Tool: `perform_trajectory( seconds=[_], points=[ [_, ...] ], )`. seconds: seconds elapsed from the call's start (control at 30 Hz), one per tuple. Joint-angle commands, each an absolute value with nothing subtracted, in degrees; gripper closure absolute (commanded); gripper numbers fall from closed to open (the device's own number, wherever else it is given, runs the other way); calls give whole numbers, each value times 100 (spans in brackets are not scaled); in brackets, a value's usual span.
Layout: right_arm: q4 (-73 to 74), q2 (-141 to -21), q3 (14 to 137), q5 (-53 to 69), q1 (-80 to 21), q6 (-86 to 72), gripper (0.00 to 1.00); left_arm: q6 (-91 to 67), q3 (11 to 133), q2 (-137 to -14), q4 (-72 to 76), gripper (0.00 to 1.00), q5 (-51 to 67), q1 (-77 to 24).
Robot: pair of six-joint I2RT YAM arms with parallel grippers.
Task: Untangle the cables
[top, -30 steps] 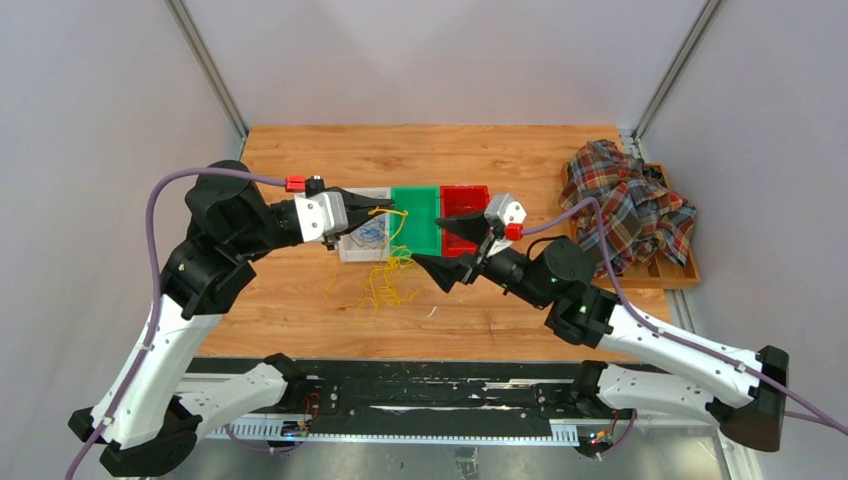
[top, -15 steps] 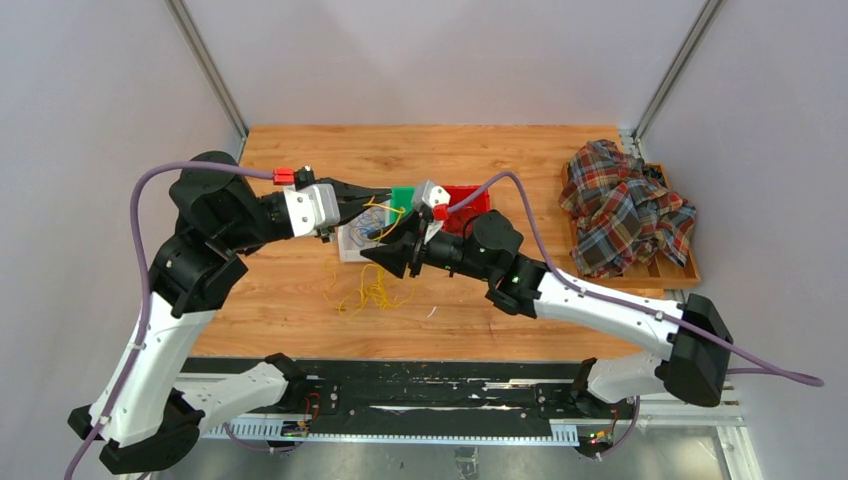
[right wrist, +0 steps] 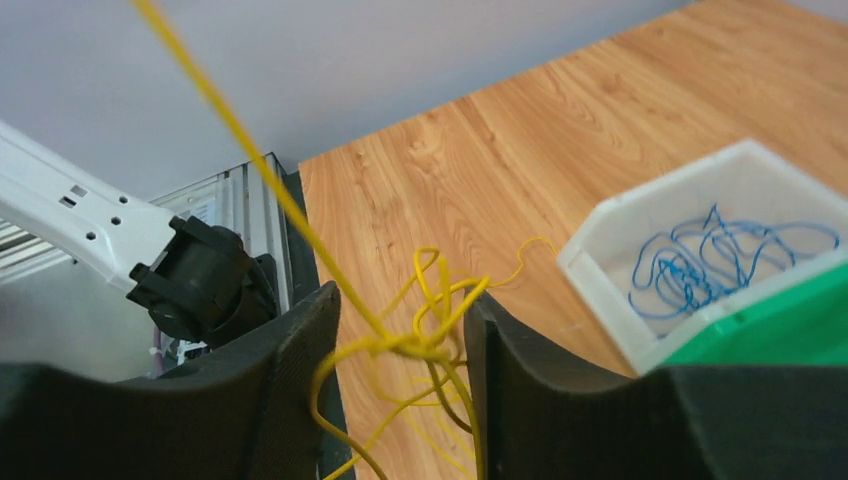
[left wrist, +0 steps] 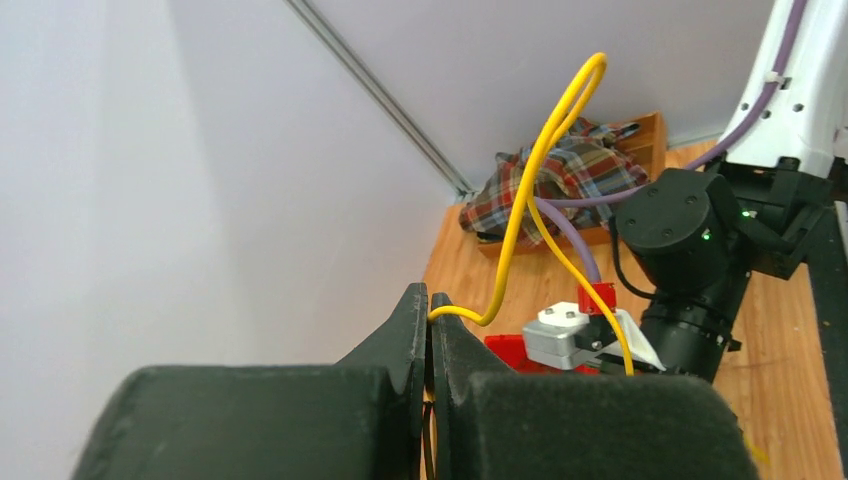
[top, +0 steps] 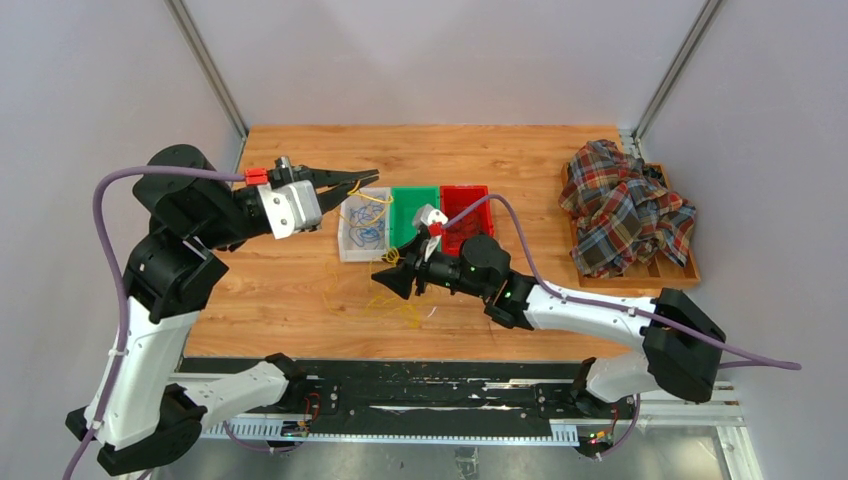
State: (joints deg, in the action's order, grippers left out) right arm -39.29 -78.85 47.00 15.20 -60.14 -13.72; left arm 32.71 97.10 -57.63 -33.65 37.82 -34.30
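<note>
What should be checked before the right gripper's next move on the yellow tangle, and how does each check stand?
1. The left gripper clamps the yellow cable: ok, jaws shut on it.
2. The yellow knot sits between the jaws of the right gripper: ok.
3. The right gripper is closed on the knot: not ok, jaws stand apart.
4. The blue cables lie apart from the knot: ok, they are in the white bin.
5. The strand between the grippers is pulled tight: not ok; it curves near the left gripper.
</note>
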Motion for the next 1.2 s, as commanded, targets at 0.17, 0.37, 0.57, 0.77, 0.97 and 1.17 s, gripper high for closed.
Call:
perform_trajectory(
  seconds=[0.17,0.37,0.57,0.77,0.97,1.17],
  points=[
    [-3741,-6994,4096,1147,-5774,-1421,44,3579,10140,-5746,-3453,99,3632,-3454],
    [-3405,-6375,3978,1259,-5579,-1295,40,3786,10135,-5739,-3524,99,3556,-3450],
    [-3029,-6073,4231,1662,-5383,-1262,55,3806,10143,-5739,-3524,99,3576,-3454],
    [-2877,-6441,4607,1877,-5362,-1237,56,3806,10150,-5739,-3524,99,3586,-3454],
    [-3099,-6825,4811,1934,-5362,-1381,81,3812,10150,-5697,-3519,100,3545,-3454],
    [-2634,-6726,4858,1437,-5353,-1358,99,3859,10131,-5636,-3528,100,3512,-3454]
  ],
)
